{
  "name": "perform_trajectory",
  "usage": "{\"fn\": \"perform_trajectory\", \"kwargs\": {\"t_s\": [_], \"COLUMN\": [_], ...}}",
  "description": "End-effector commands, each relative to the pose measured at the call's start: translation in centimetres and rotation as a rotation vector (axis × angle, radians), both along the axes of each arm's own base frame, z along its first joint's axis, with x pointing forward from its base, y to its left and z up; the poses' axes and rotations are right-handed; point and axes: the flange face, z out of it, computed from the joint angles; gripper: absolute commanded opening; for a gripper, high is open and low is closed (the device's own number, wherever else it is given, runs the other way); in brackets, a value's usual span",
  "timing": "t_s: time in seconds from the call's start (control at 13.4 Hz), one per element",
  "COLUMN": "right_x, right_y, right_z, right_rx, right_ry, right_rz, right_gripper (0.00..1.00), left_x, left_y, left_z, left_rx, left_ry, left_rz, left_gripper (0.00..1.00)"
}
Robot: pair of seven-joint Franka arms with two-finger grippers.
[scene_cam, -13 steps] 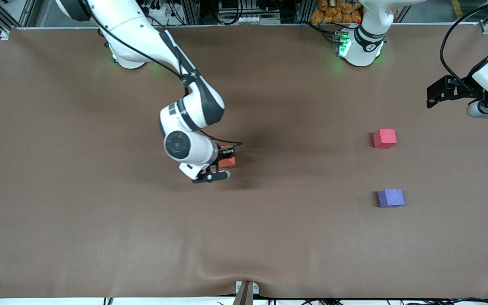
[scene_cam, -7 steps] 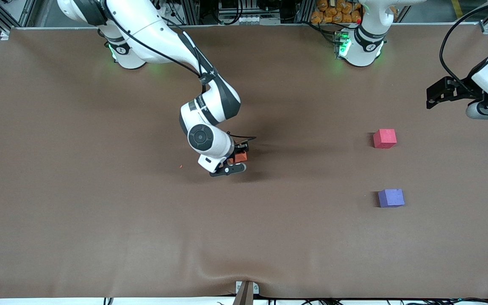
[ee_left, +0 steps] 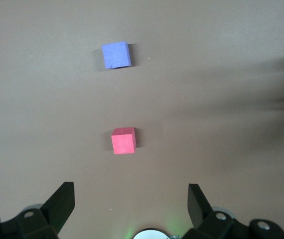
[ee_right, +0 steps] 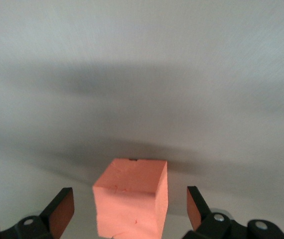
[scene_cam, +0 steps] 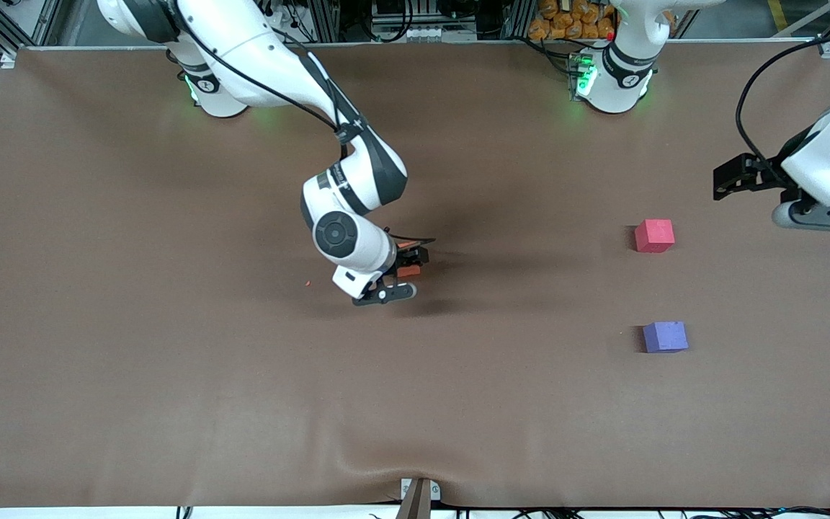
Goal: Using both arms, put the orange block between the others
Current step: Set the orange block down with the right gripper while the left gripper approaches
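The right gripper (ee_right: 127,211) has its two fingers (ee_right: 61,211) spread wide, with the orange block (ee_right: 131,201) sitting loose in the gap between them, touching neither pad — released, not grasped. In the front view that gripper (scene_cam: 395,277) is low over the middle of the table (scene_cam: 170,396), and only a sliver of the orange block (scene_cam: 408,271) shows under the wrist. The block is a cube, so it has no long axis; in the right wrist view one vertical edge faces the camera between two lit faces, so it sits turned a little relative to the fingers. Outward from there, the right arm (scene_cam: 271,65) runs up toward eleven o'clock to its green-lit base. From the orange block, the red block (scene_cam: 654,236) lies at about three o'clock and the purple block (scene_cam: 665,336) at about four, both well apart from it, toward the left arm's end of the table; the purple one is nearer the front camera than the red. The left gripper (ee_left: 129,206) hangs above the table with its fingers apart and nothing between them — the red block (ee_left: 124,141) and the purple block (ee_left: 116,55) show below it. In the front view this gripper (scene_cam: 728,179) is at about two o'clock from the red block. Count: three blocks, one of each colour; two arms, two grippers.
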Motion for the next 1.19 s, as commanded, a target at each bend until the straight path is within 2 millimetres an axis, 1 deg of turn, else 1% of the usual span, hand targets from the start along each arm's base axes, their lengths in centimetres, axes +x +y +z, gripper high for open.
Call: {"fn": "perform_trajectory", "kwargs": {"t_s": [0.0, 0.07, 0.15, 0.22, 0.3, 0.37, 0.45, 0.52, 0.6, 0.67, 0.75, 0.82, 0.9, 1.04, 1.12], "right_x": [2.0, 2.9, 3.7, 4.3, 4.6, 4.7, 4.6, 4.5, 4.4, 4.1, 3.7, 3.5, 3.2, 2.4, 2.0], "right_y": [-5.5, -8.9, -12.6, -16.3, -19.5, -23.0, -25.8, -28.9, -32.6, -35.6, -38.3, -39.8, -40.7, -43.3, -44.8], "right_z": [7.7, 10.0, 12.9, 15.8, 18.3, 20.7, 22.8, 24.5, 25.8, 26.8, 28.0, 29.1, 30.2, 32.0, 32.6], "right_rx": [0.02, 0.011, 0.003, -0.008, -0.038, -0.093, -0.133, -0.144, -0.137, -0.127, -0.121, -0.144, -0.19, -0.243, -0.24], "right_ry": [0.059, 0.095, 0.112, 0.113, 0.105, 0.077, 0.051, 0.051, 0.077, 0.096, 0.102, 0.093, 0.07, 0.025, 0.017], "right_rz": [-0.047, -0.066, -0.086, -0.109, -0.125, -0.135, -0.148, -0.182, -0.225, -0.26, -0.293, -0.299, -0.253, -0.148, -0.143], "right_gripper": [1.0, 1.0, 1.0, 1.0, 1.0, 1.0, 1.0, 1.0, 1.0, 1.0, 1.0, 1.0, 1.0, 1.0, 1.0], "left_x": [2.0, 2.6, 3.2, 3.6, 3.9, 4.0, 3.6, 3.0, 2.6, 1.9, 1.2, 0.8, -0.2, -3.2, -4.5], "left_y": [-3.1, -4.8, -6.9, -9.8, -12.8, -15.7, -18.7, -21.9, -24.8, -28.3, -31.7, -33.7, -35.9, -41.2, -43.3], "left_z": [-3.6, -5.3, -6.8, -8.2, -9.8, -11.6, -13.4, -15.3, -17.5, -19.9, -21.9, -23.3, -24.7, -28.5, -30.3], "left_rx": [-0.041, -0.073, -0.103, -0.114, -0.109, -0.103, -0.096, -0.087, -0.082, -0.077, -0.079, -0.088, -0.095, -0.107, -0.115], "left_ry": [0.036, 0.065, 0.071, 0.057, 0.051, 0.05, 0.057, 0.063, 0.062, 0.051, 0.03, 0.014, 0.011, -0.002, -0.006], "left_rz": [-0.041, -0.036, 0.002, 0.048, 0.091, 0.121, 0.133, 0.149, 0.173, 0.248, 0.342, 0.397, 0.389, 0.325, 0.316], "left_gripper": [1.0, 1.0, 1.0, 1.0, 1.0, 1.0, 1.0, 1.0, 1.0, 1.0, 1.0, 1.0, 1.0, 1.0, 1.0]}}
